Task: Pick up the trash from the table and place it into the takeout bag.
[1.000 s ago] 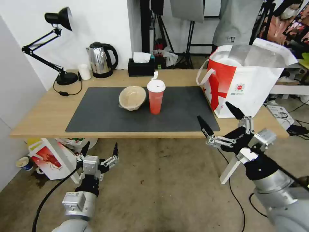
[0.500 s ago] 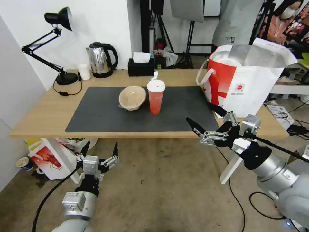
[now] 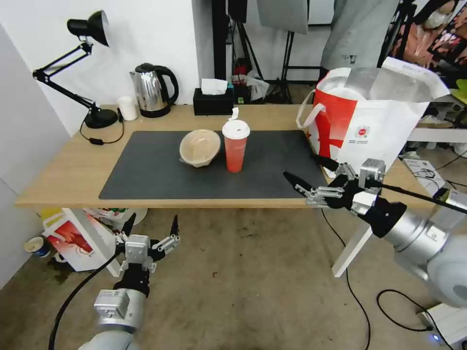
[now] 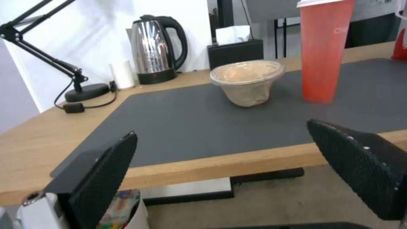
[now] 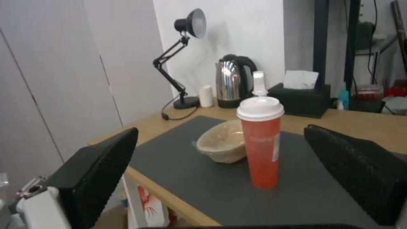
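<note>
Red drink cup (image 3: pixel 235 146), white lid, upright on grey mat of table (image 3: pixel 63 170), ahead of right gripper (image 3: pixel 305 171) w/ fingers spread. Beige paper bowl (image 3: pixel 199 147) just beyond cup, tilted. Takeout bag (image 3: pixel 369 121), top open, stands beside gripper.

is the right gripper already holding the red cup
No, the right gripper hangs open over the mat's right end, apart from the red drink cup, which stands upright beside the beige paper bowl.

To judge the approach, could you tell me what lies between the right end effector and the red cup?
Only bare dark mat separates right end effector and red cup, per the head view.
</note>
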